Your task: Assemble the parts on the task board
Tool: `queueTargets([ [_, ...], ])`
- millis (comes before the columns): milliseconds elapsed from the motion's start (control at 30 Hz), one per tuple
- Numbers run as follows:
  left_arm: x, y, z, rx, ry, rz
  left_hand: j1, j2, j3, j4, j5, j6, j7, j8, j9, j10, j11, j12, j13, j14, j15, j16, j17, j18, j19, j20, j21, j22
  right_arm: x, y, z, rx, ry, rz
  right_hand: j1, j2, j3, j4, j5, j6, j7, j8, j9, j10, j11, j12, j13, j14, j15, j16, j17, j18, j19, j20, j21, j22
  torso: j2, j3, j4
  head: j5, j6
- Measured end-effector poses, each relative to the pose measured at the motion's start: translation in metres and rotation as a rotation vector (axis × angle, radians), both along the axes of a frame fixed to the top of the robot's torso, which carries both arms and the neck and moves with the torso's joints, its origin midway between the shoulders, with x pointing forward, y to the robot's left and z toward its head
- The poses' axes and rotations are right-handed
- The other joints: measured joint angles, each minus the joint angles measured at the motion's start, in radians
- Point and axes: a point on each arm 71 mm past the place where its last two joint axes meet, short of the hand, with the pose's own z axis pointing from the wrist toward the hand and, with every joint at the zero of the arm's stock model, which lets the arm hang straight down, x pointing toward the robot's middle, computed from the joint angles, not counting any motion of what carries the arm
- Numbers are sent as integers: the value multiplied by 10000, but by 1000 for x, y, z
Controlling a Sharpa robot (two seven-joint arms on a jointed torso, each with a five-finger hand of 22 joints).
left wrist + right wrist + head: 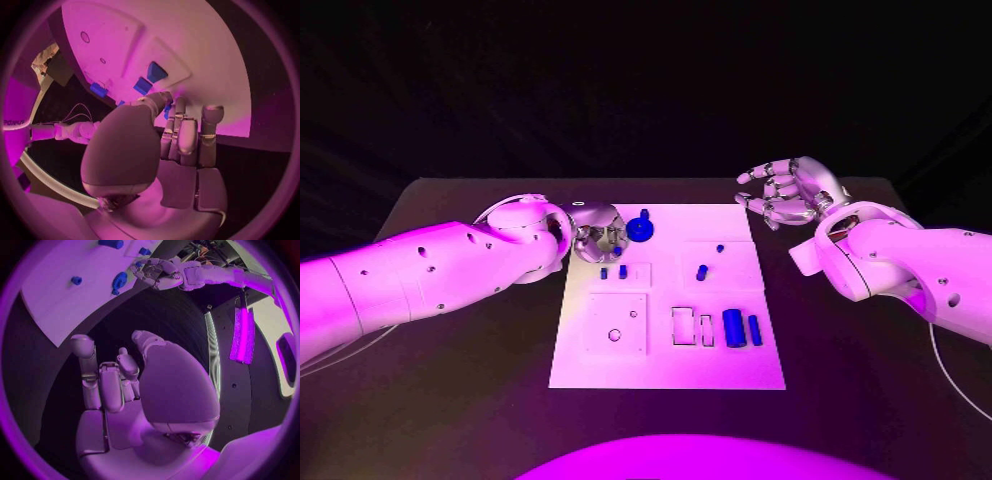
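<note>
From the head camera, the white board sits mid-table with small blue parts scattered on it: a round knob-like piece near the far edge, a couple of little pegs below it, two more pegs toward the right side, and a bigger cylinder in the near right corner next to a slim blue bar. The left hand is over the far-left corner of the board, just beside the knob, with fingers curled down; I honestly can't tell from up here whether it's pinching anything. The right hand hangs off the board's far-right corner over the black table, palm up-ish, fingers loosely spread and holding nothing. The left wrist cam has the left hand with its fingers lined up close together, tips pointing down at the board right next to a blue block and another blue piece. Whether the tips are touching a part is hidden, so no call there. In the right wrist cam, the right hand is relaxed over dark table, fingers apart, empty. My guess is the step is picking up a part at that far-left corner, so I'd go slow, get the fingertips on both sides of the piece before squeezing, and lift straight up so the neighbouring pegs don't get knocked.
</note>
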Motion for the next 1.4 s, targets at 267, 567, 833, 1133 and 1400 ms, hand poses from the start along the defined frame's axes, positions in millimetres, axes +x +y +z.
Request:
queueTargets([
  [267, 1, 4, 0, 7, 34, 145, -39, -39, 30, 30, 0, -207, 5, -100, -42, 0, 0, 37, 32, -36, 36, -45, -27, 0, 0, 0, 0, -10, 0, -1, 0, -8, 0, -20, 0, 0, 0, 0, 0, 0, 0, 0, -1, 0, 0, 0, -27, 0, 0, 0, -13, 0, 0, 0, 0, -20, -1, 0, 0, -7, -2],
  [567, 2, 11, 0, 43, 42, 337, -38, -39, 30, 30, 0, -318, -33, -152, -65, -22, 23, 37, 44, -36, 36, -45, -38, 0, 1, 0, -40, -41, 1, -2, 0, -21, 5, -53, 0, 0, 0, 0, 0, 0, 0, 0, -2, 0, 0, 0, -27, 0, 0, 0, -13, 0, 0, 0, 0, -20, 0, -7, -1, -24, -9],
  [833, 6, 26, 2, 38, 3, 695, -38, -39, 61, 60, 0, -236, 43, -104, -54, -94, 23, 36, 84, -105, 37, -105, -178, 1, -99, 26, -195, -196, 3, -7, -2, -141, 53, -127, 123, -123, 531, -134, 0, -147, -35, 156, 26, -2071, 136, -3348, -3421, -80, -80, -654, -666, 235, -403, -76, -1047, -584, 0, -12, -5, -39, 20],
  [1133, 14, 67, 18, -2403, 478, 2342, 374, 160, 670, -362, 56, -23, 184, 39, -72, -392, 179, -116, -26, -1156, 148, -1174, -1830, 245, -1349, -7, -1488, -1783, 10, -16, -7, -1298, 102, 374, 322, -396, 1622, -1024, -330, 302, -81, 310, -38, -2192, 104, -7944, -7468, -46, -46, -1101, -968, 234, -274, -87, -1025, -281, -15, -8, -7, -88, 174],
  [1400, 4, 76, 30, -6597, 1950, 3072, -139, 132, 529, -259, 56, 64, 271, 39, -117, -607, 394, -399, -266, -3111, 326, -3379, -4607, 397, -2196, 195, -2527, -2581, 10, -9, -12, -3546, -152, 1706, 226, -491, 1807, -1592, -789, 755, -140, 310, -121, -2205, 112, -9515, -9060, -17, -17, -783, -703, 142, 511, -144, 485, 838, -7, -13, -7, -289, 336],
])
